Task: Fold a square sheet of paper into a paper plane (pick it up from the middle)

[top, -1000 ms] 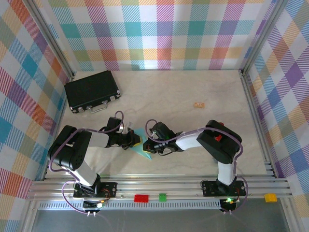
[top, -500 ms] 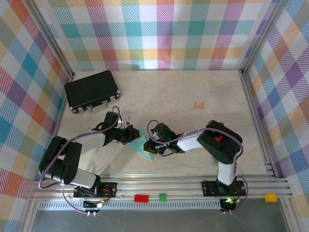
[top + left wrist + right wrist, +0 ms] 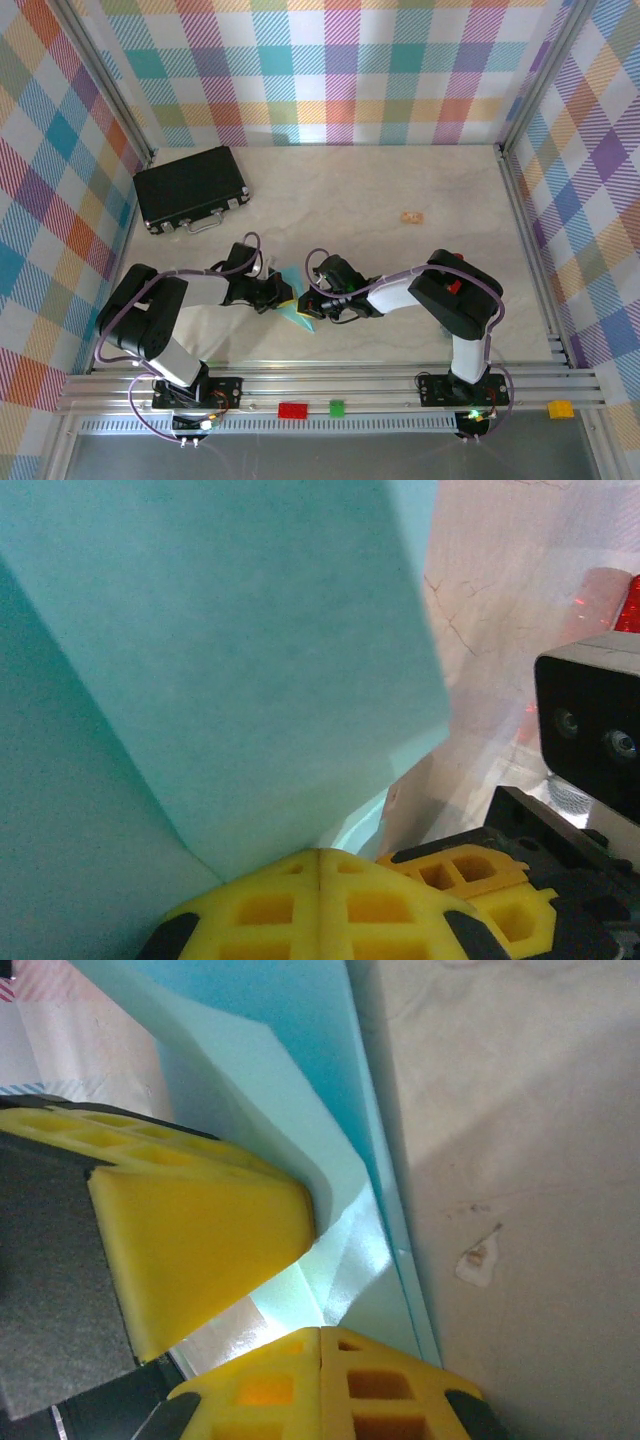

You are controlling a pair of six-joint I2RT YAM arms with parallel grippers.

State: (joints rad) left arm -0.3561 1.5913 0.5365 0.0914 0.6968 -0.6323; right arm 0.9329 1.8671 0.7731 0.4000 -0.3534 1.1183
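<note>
Tabletop (image 3: 380, 190) pale marble, plaid walls (image 3: 330, 70); L fingers (image 3: 300, 900) & R fingers (image 3: 350, 1380) tight on turquoise paper (image 3: 298, 312).

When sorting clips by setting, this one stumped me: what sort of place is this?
Probably a lab robot cell: plaid screen walls box in the table, and the left arm and right arm are bolted to aluminium rails at its near edge.

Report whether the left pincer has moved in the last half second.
Yes, slightly: judged against the black case, the left pincer has drawn back toward the near table edge, away from the case, still at the folded turquoise paper.
</note>
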